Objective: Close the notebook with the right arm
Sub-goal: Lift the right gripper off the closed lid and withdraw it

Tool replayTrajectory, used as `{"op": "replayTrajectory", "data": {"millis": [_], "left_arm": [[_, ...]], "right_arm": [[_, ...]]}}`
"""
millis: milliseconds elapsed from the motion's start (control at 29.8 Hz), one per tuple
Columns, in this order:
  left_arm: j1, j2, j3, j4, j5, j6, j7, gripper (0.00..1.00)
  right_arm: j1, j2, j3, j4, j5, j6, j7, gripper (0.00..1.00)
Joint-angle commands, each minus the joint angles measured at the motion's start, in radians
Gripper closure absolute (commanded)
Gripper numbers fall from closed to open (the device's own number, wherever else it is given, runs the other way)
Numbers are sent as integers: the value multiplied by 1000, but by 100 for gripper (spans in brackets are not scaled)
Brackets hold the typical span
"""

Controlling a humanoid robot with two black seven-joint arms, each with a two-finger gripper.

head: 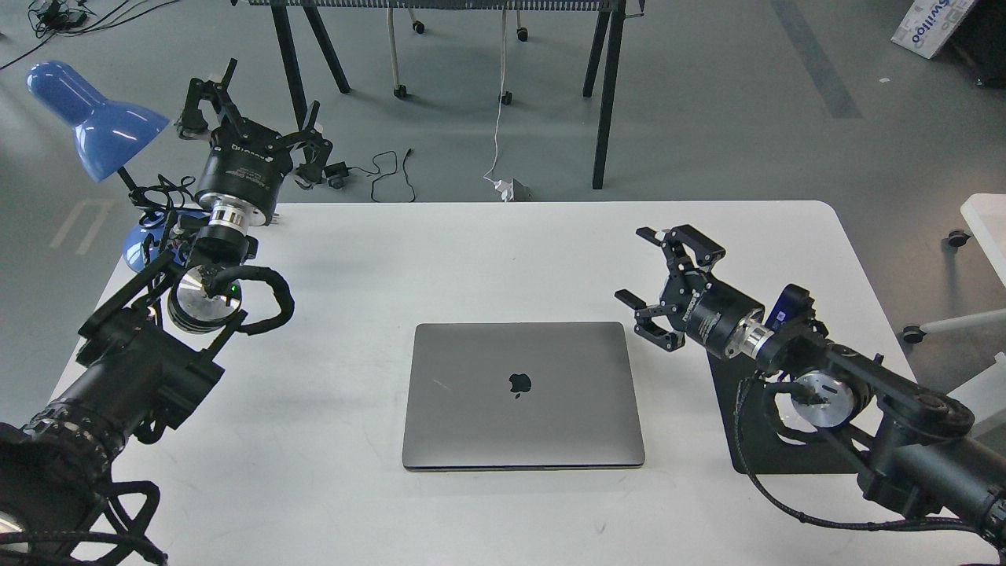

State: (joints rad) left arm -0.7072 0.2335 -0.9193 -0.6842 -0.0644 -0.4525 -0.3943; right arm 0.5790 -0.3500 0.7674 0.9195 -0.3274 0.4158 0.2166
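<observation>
Notebook [523,406] lies mid-tabletop [354,259] with lid flat down, logo up, so closing looks done; my right tool [638,267] hangs just right of it, fingers spread wide, empty, only retract left.

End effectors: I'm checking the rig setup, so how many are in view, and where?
2. The left end effector is raised at the table's far-left corner beside the blue lamp; the right end effector hovers just right of the closed notebook.

We see the notebook [523,407] shut flat mid-table, grey lid up, dark apple logo centred. Our right arm [825,377] hangs just beside its right edge, not touching.
</observation>
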Motion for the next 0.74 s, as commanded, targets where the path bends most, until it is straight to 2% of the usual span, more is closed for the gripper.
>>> {"op": "replayTrajectory", "data": {"millis": [0,101,269,403,538,706], "left_arm": [[0,0,0,0,0,2,0,0],[0,0,-1,0,0,2,0,0],[0,-2,4,0,0,2,12,0],[0,-2,4,0,0,2,23,0],[0,-2,2,0,0,2,22,0],[0,-2,-1,0,0,2,18,0]], "right_arm": [[15,9,186,-2,4,1,1,0],[18,31,308,-14,4,-6,-5,0],[68,83,394,-85,74,-25,-11,0],[107,85,380,-102,192,-40,-13,0],[131,88,372,-151,199,-37,-29,0],[128,88,369,-157,195,-38,-26,0]]}}
